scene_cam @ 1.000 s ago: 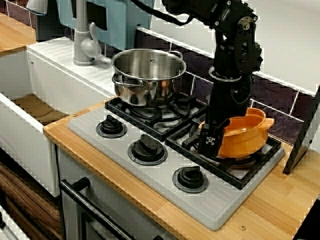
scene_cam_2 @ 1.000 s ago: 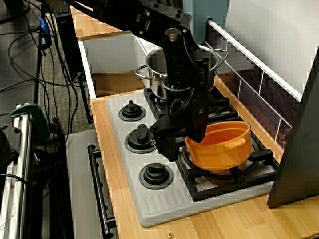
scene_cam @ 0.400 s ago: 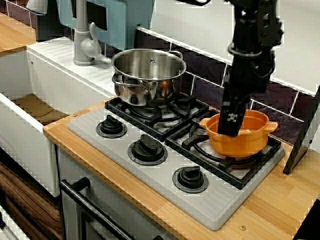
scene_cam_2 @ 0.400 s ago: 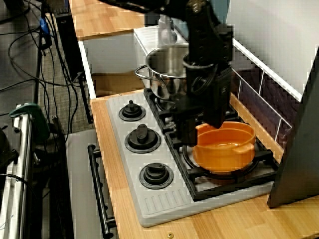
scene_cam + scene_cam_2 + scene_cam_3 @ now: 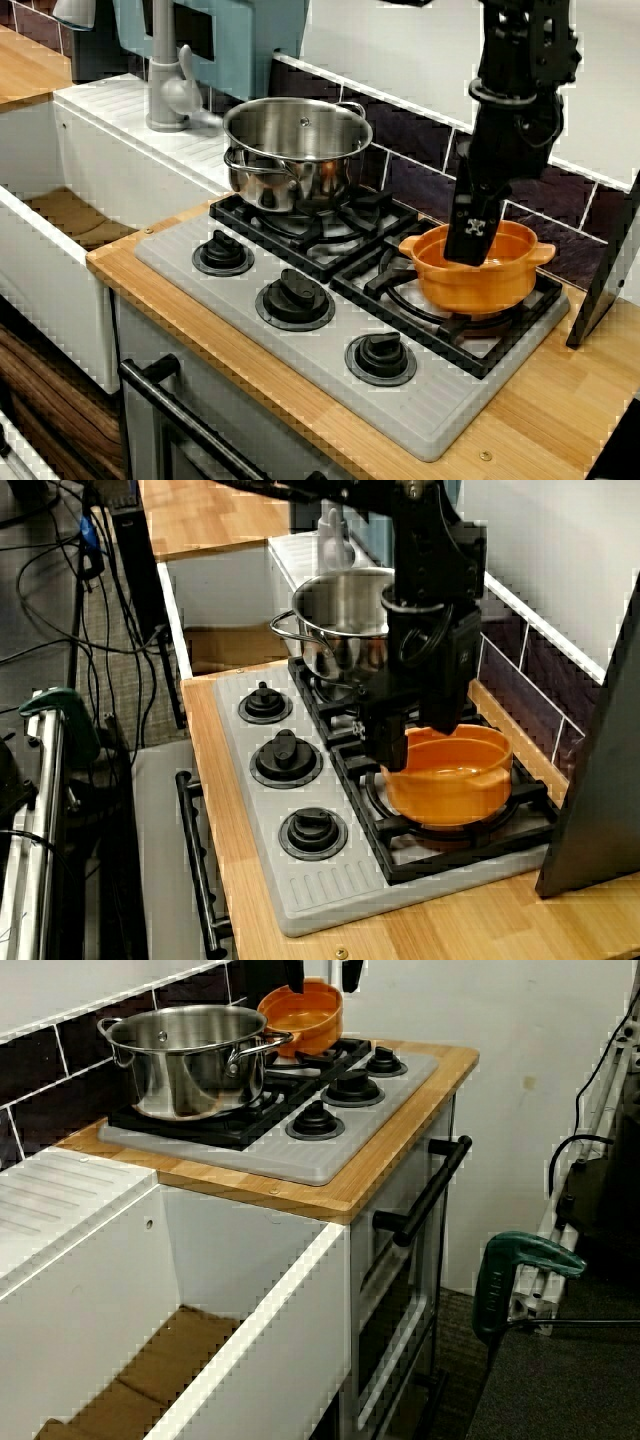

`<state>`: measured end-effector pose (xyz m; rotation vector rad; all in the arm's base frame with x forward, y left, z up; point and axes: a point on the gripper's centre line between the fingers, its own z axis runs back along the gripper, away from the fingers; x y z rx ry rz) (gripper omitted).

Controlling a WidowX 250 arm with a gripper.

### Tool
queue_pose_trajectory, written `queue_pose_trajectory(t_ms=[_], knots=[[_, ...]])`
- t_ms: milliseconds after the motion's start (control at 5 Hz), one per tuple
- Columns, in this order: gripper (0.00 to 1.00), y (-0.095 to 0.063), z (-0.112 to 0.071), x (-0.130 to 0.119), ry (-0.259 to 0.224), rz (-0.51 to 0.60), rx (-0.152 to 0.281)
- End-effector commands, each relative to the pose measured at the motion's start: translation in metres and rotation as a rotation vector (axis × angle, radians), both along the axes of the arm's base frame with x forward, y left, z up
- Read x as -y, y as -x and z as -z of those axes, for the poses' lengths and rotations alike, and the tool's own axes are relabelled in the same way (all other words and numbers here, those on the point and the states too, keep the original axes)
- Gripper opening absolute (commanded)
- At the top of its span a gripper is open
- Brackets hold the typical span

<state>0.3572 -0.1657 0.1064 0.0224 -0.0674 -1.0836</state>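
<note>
The orange pot (image 5: pixel 480 285) is set on a burner grate (image 5: pixel 505 335). The tool (image 5: pixel 470 238) is held open close over its rim. Were a finger caught there, the pot could be tipped or dragged off.

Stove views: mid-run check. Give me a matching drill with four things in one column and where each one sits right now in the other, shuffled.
Things:
1. orange pot
2. steel pot
3. gripper
4. faucet

Places:
A. on the stove, at the end next to the sink
B. hanging over the orange pot, jaws apart
C. off the stove, beside the sink
D. on the stove, at the end far from the sink

Pairs: 1-D, 2-A, 3-B, 4-C
</note>
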Motion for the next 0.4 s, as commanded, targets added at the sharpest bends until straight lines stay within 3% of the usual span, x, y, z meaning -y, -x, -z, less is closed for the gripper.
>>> queue_pose_trajectory(t_ms=[0, 200], knots=[[1.0, 0.0135, -0.0052, 0.0122, 0.025, -0.001, 0.011], [1.0, 0.0173, -0.0048, 0.0156, 0.021, -0.037, 0.004]])
